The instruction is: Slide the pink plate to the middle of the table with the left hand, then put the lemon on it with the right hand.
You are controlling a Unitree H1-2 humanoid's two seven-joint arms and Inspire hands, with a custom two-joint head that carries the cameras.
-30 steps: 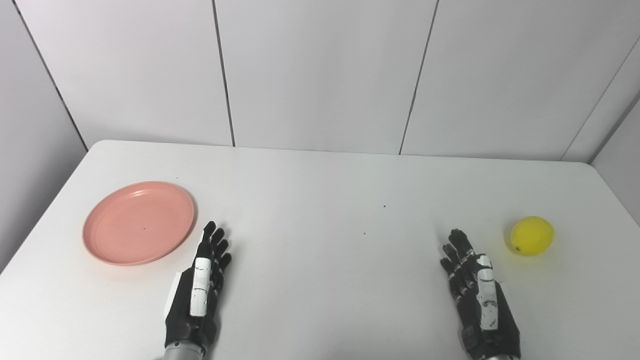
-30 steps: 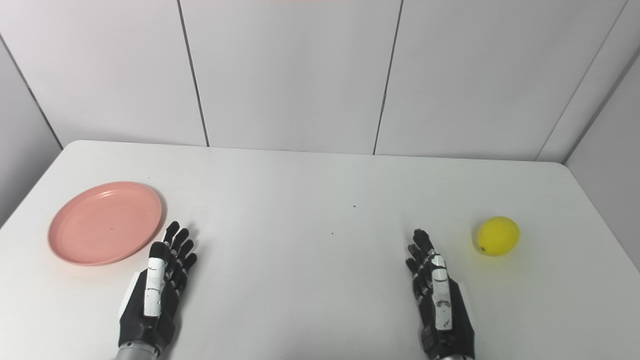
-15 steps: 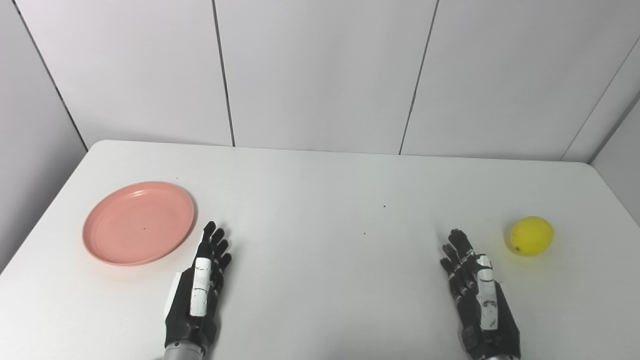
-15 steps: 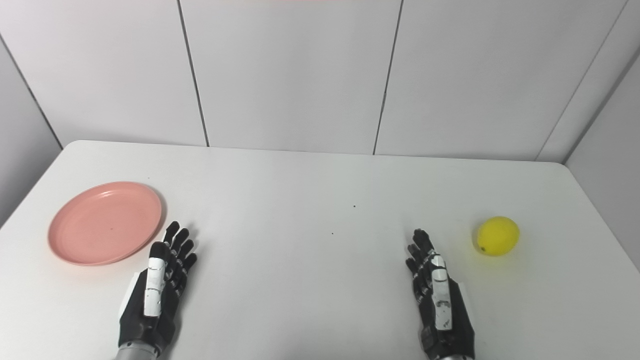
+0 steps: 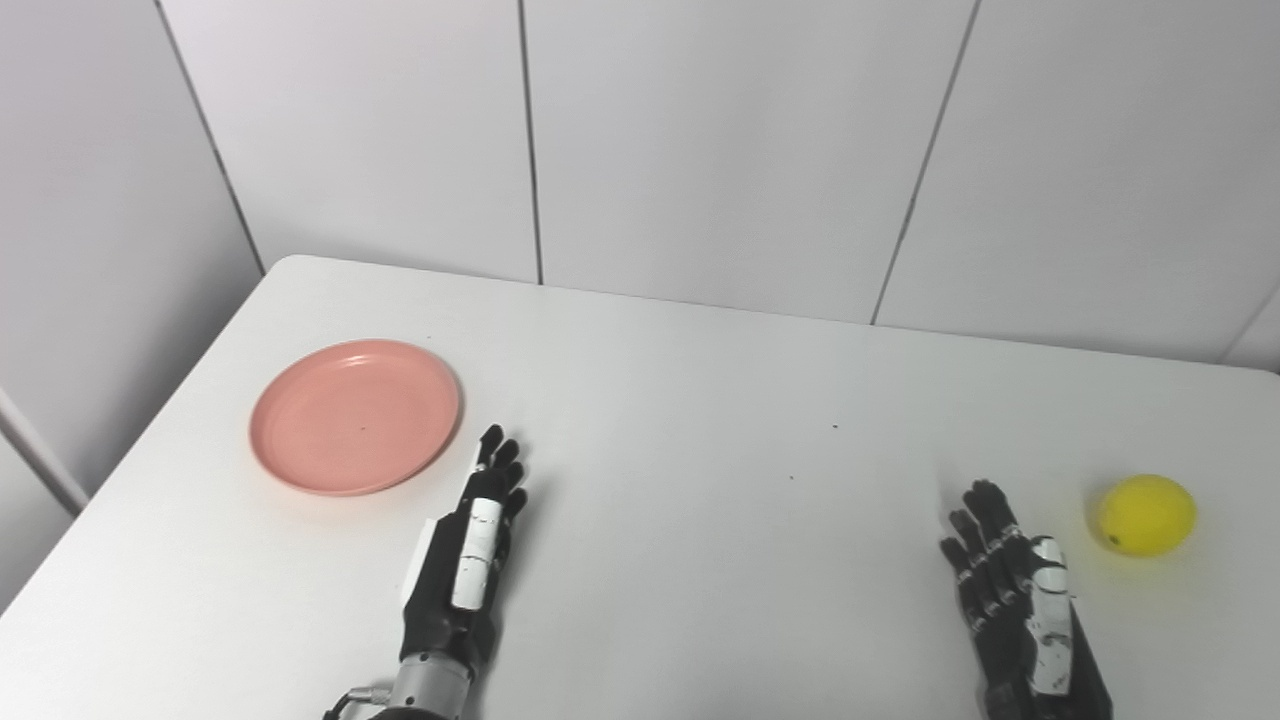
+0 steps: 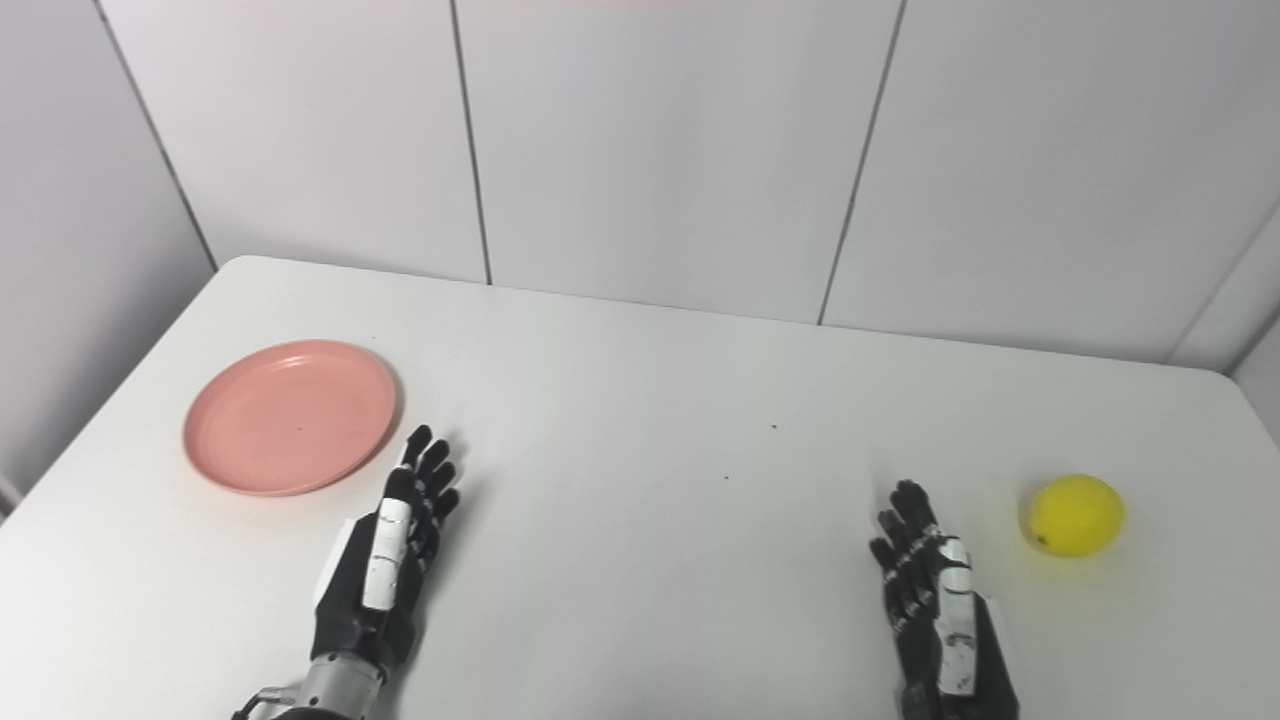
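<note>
A pink plate (image 5: 355, 416) lies flat on the left part of the white table (image 5: 700, 400). A yellow lemon (image 5: 1146, 515) rests near the right edge of the table. My left hand (image 5: 466, 565) lies open on the table, fingers stretched forward, just right of and nearer than the plate, not touching it. My right hand (image 5: 1020, 605) lies open on the table, left of and nearer than the lemon, apart from it. Both hands hold nothing. The plate (image 6: 290, 416), the lemon (image 6: 1076, 515) and both hands also show in the right eye view.
Grey wall panels (image 5: 700, 150) stand right behind the table's far edge. The table's left edge (image 5: 150, 440) runs close to the plate. A few small dark specks (image 5: 834, 427) mark the table middle.
The whole picture has shifted: the camera has turned left and tilted a little. The plate, the lemon and both hands keep their places on the table.
</note>
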